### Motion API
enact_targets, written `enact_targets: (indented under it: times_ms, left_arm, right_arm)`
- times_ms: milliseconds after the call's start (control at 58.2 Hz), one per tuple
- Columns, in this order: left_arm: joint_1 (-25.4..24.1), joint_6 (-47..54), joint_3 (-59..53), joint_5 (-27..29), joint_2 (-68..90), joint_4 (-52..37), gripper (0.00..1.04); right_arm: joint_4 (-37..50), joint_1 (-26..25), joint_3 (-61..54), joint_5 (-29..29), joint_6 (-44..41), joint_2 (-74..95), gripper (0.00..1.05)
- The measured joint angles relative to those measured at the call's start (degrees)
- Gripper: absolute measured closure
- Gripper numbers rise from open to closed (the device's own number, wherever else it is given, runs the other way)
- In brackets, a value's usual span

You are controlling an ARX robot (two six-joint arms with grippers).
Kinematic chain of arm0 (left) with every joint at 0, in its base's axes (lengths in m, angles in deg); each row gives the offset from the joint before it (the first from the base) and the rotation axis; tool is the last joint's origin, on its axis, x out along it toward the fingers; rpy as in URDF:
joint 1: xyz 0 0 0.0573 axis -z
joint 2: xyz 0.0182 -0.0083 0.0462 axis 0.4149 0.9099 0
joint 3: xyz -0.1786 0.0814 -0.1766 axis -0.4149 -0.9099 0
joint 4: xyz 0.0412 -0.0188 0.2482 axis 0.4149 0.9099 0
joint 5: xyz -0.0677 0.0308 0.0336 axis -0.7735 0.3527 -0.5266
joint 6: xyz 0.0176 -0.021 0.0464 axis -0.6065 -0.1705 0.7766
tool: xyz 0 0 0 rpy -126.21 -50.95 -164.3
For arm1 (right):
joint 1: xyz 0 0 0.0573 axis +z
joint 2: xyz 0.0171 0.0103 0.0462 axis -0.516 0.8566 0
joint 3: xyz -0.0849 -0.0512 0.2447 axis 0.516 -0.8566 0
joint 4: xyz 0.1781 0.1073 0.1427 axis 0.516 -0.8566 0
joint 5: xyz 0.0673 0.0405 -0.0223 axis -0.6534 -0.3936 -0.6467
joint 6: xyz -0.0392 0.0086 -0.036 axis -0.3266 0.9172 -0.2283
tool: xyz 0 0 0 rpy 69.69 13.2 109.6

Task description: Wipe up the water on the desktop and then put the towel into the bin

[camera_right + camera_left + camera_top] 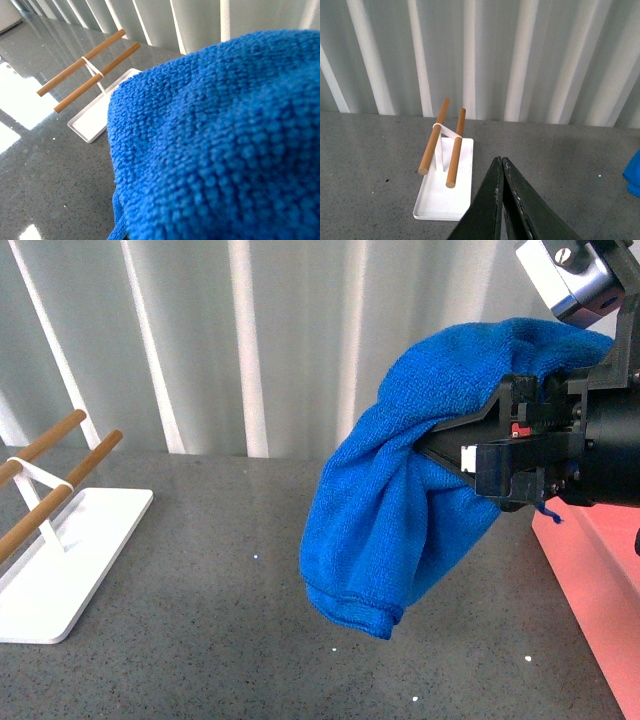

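The blue towel [400,490] hangs in the air above the desktop [220,580], bunched and draped over my right gripper [435,445], which is shut on it. In the right wrist view the towel [220,145] fills most of the picture and hides the fingers. The pink bin [600,580] shows at the right edge, just below and behind the gripper. My left gripper [501,161] is shut with nothing in it, over bare desktop [560,165]. A corner of the towel [634,175] shows at that view's edge.
A white rack [60,550] with two wooden rods stands at the left on the desktop; the rack [445,170] also lies ahead of the left gripper. A white ribbed wall [200,340] runs along the back edge.
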Motion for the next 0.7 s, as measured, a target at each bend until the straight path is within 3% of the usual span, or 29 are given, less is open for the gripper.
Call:
enact_targets:
  times_ms: [292, 447, 705]
  left_arm:
    - [0.0, 0.0, 0.0, 0.0, 0.0, 0.1, 0.99]
    - [0.0, 0.0, 0.0, 0.0, 0.0, 0.1, 0.69]
    - [0.0, 0.0, 0.0, 0.0, 0.0, 0.1, 0.24]
  right_arm:
    - [-0.1, -0.2, 0.0, 0.0, 0.0, -0.1, 1.0]
    - [-2.8, -0.7, 0.7, 0.2, -0.3, 2.2, 1.0]
    - [-21.6, -1.5, 8.0, 7.9, -14.0, 16.6, 1.0]
